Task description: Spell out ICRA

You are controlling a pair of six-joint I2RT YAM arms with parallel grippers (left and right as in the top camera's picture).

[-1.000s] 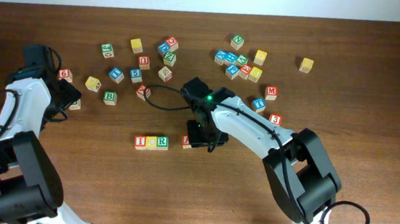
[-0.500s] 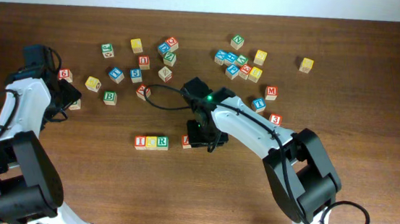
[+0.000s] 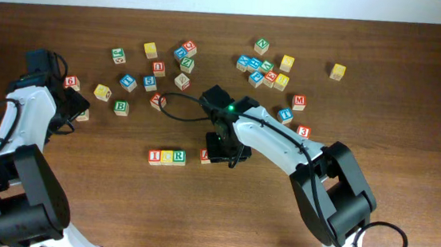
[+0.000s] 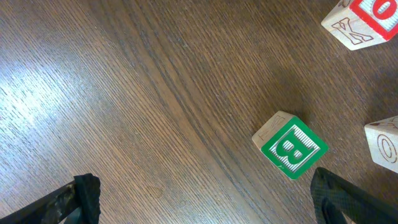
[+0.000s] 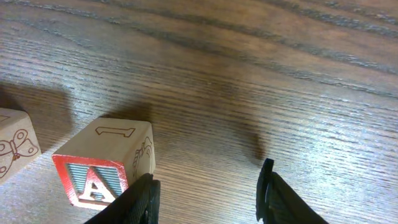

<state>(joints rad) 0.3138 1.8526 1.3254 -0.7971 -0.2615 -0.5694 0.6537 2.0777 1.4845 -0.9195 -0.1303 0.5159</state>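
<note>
In the right wrist view the right gripper [image 5: 208, 196] is seen with jaws partly open and nothing held. The A block [image 5: 102, 165] lies just outside them at about nine o'clock, not between them. From overhead that block is mostly hidden under the gripper, yet the I-C-R row [image 3: 167, 157] is shown farther out at nine o'clock, a gap left before it. The left gripper [image 4: 205, 186], well apart, is wide open and empty beside a green B block [image 4: 290, 145].
</note>
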